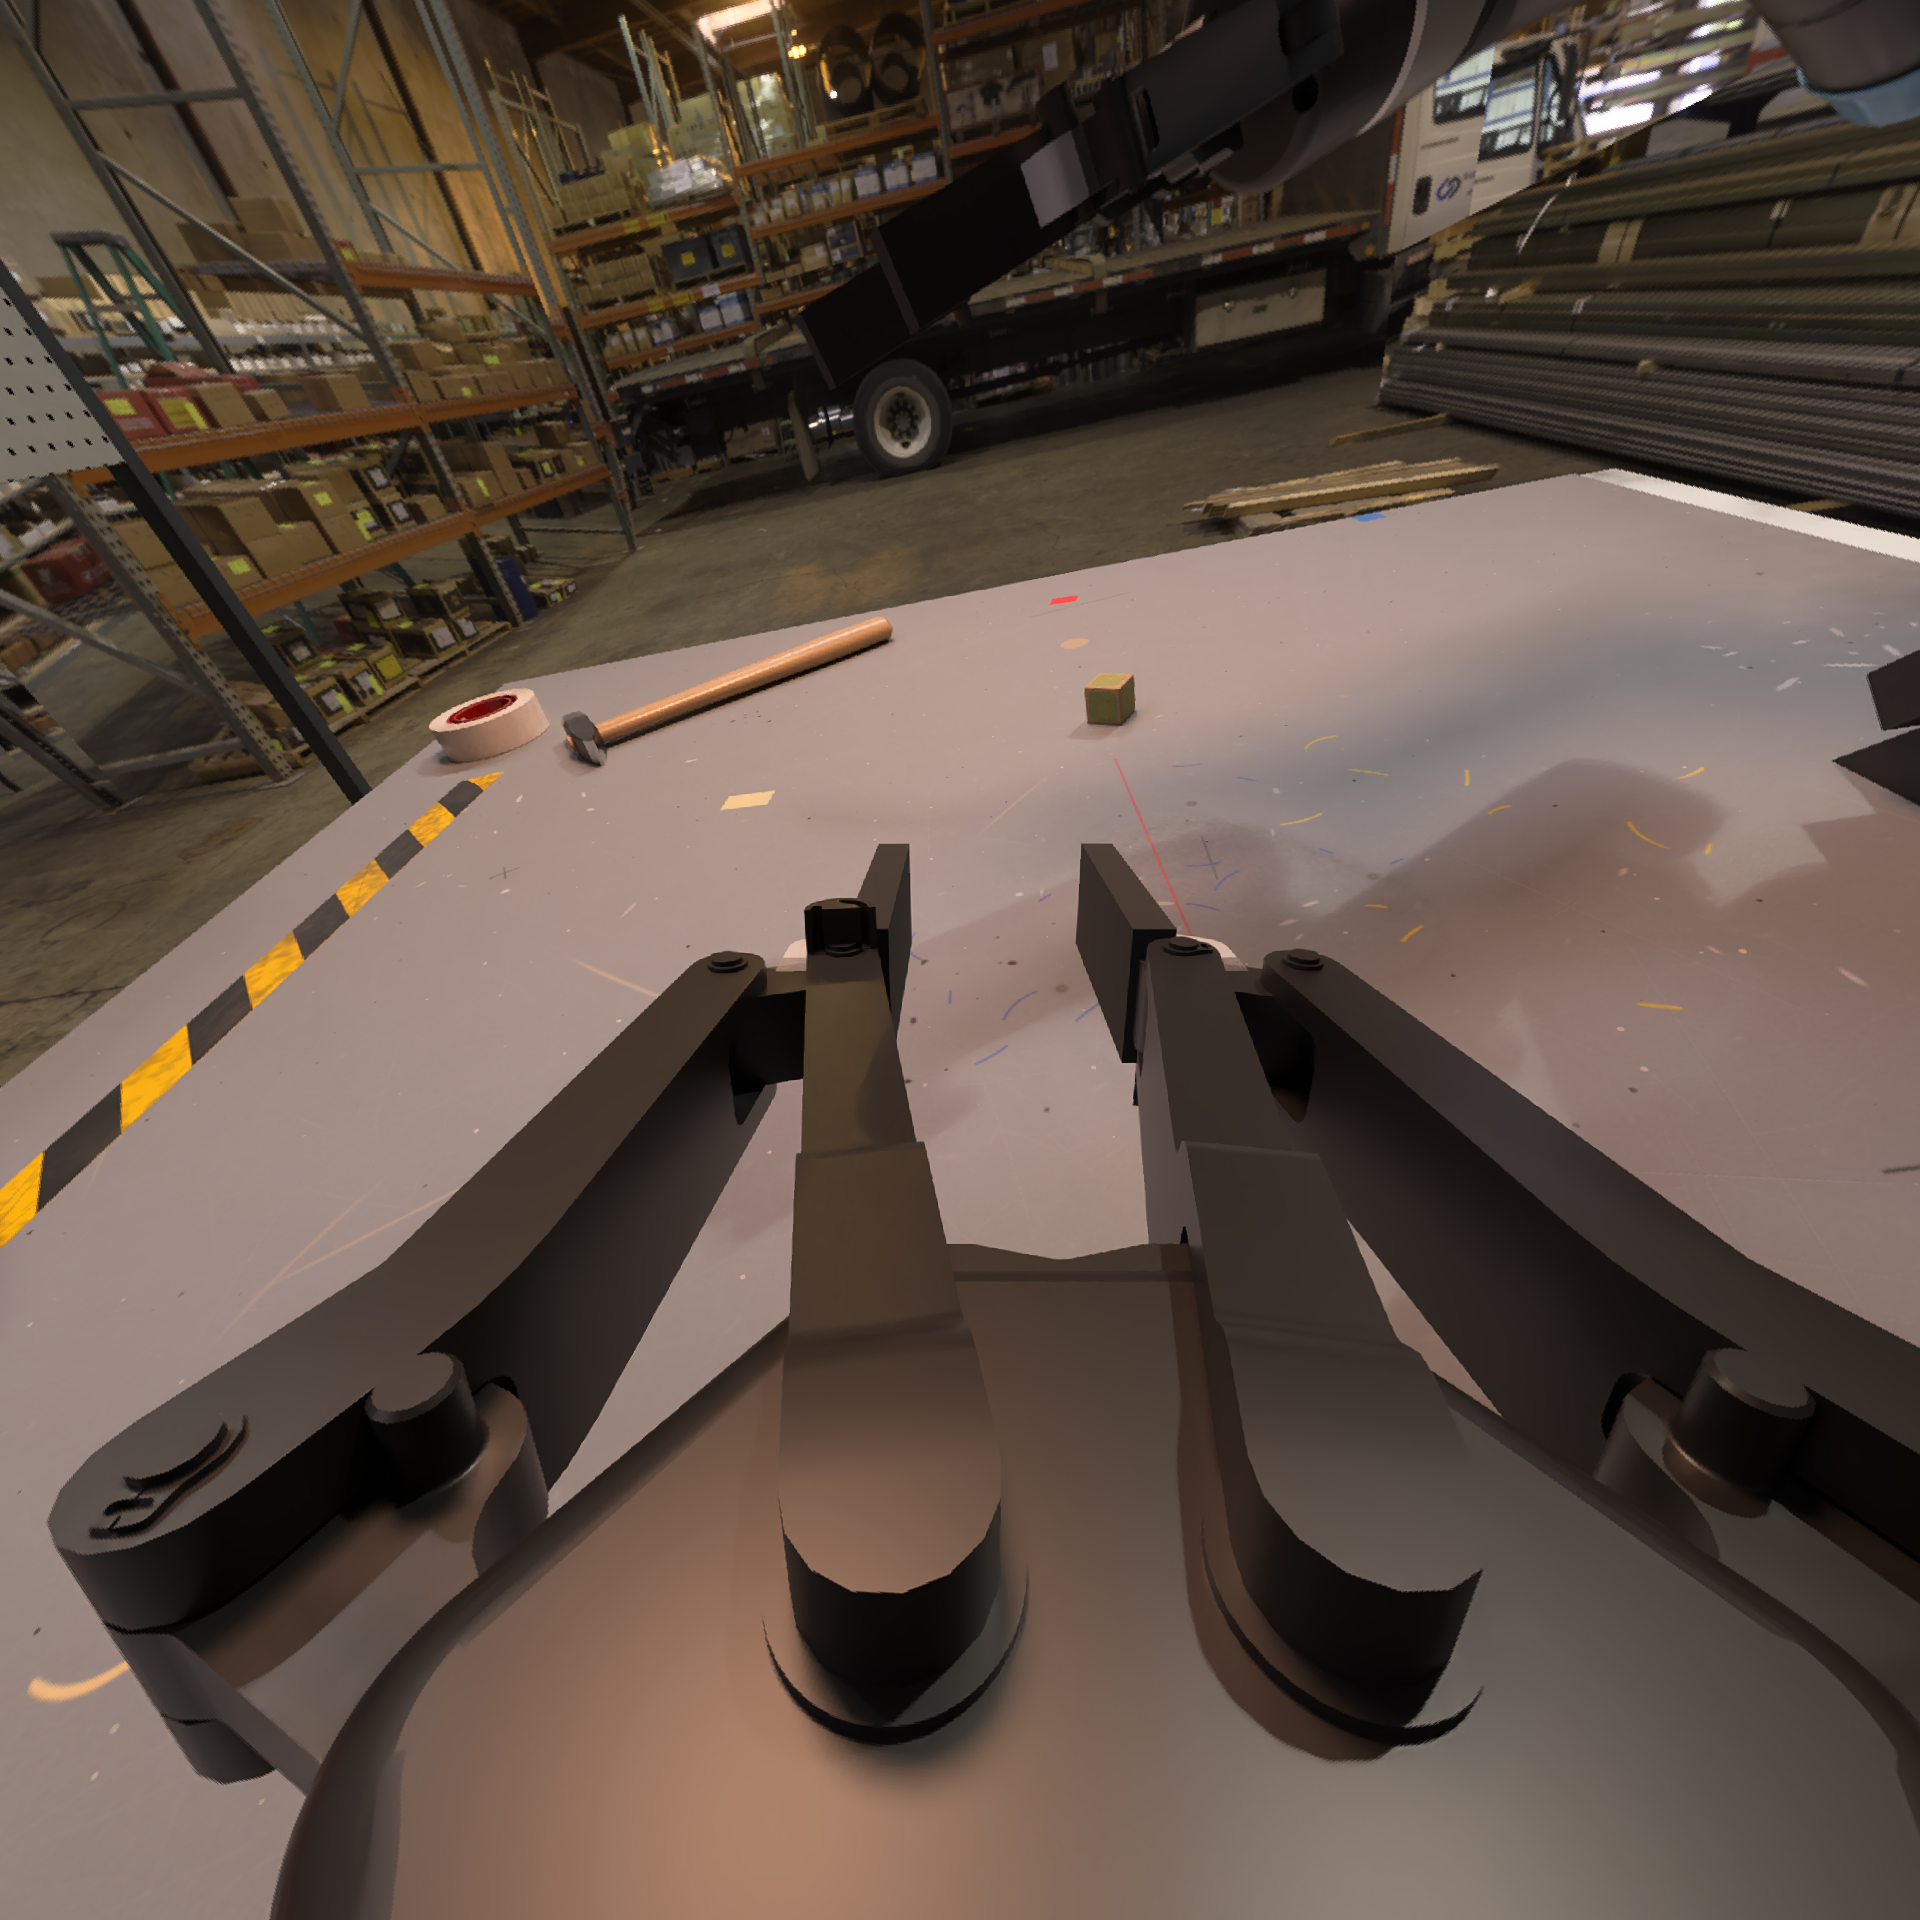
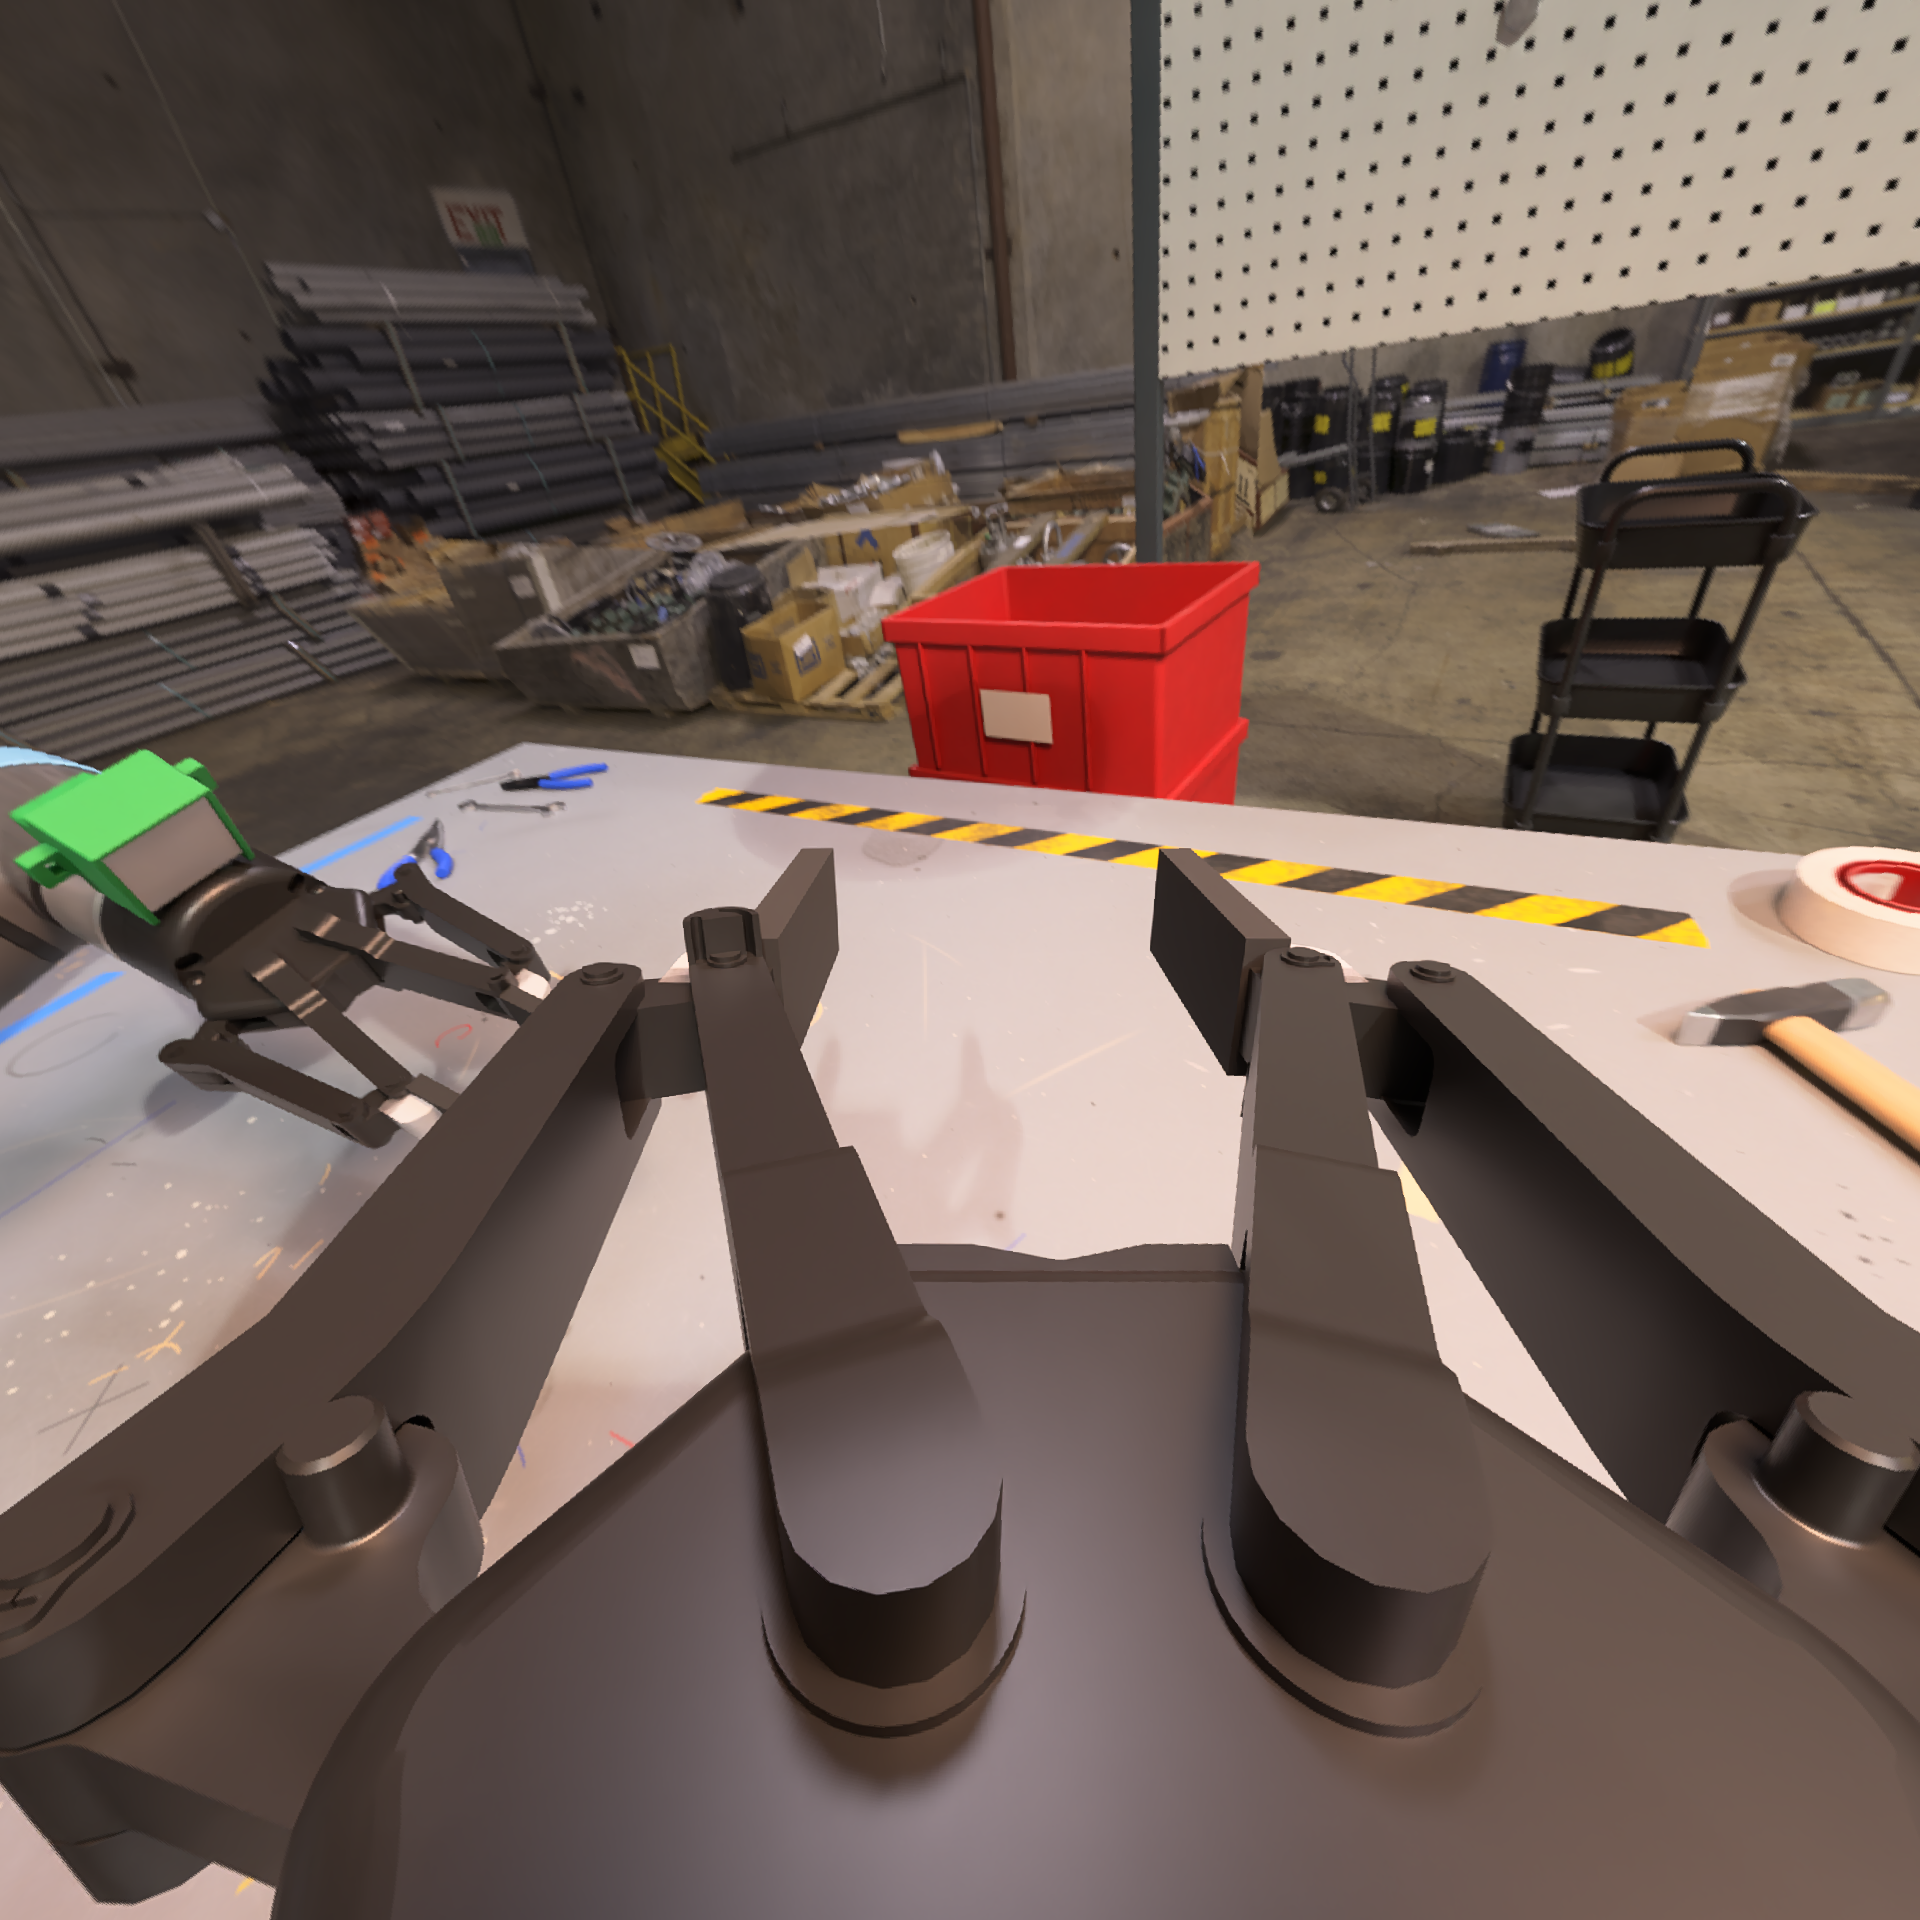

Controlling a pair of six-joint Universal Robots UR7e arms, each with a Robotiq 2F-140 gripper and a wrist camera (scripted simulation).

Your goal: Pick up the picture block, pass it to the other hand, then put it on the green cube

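A small olive-green cube with tan edges (image 1: 1110,698) sits alone on the grey table (image 1: 1455,1039), well ahead of my left gripper (image 1: 997,914). I cannot tell whether it is the picture block or the green cube, and no second block shows in either view. The left gripper is open and empty, low over the table; it also shows in the right wrist view (image 2: 468,1049) with a green camera mount (image 2: 114,821). My right gripper (image 2: 997,935) is open and empty above bare table. It appears high in the left wrist view (image 1: 956,239).
A hammer (image 1: 727,681) and a tape roll (image 1: 488,722) lie near the far left corner, next to a yellow-black edge stripe (image 2: 1195,862). Blue pliers (image 2: 556,777) and a wrench lie at the far edge. A red bin (image 2: 1070,675) and a black cart (image 2: 1652,644) stand beyond the table.
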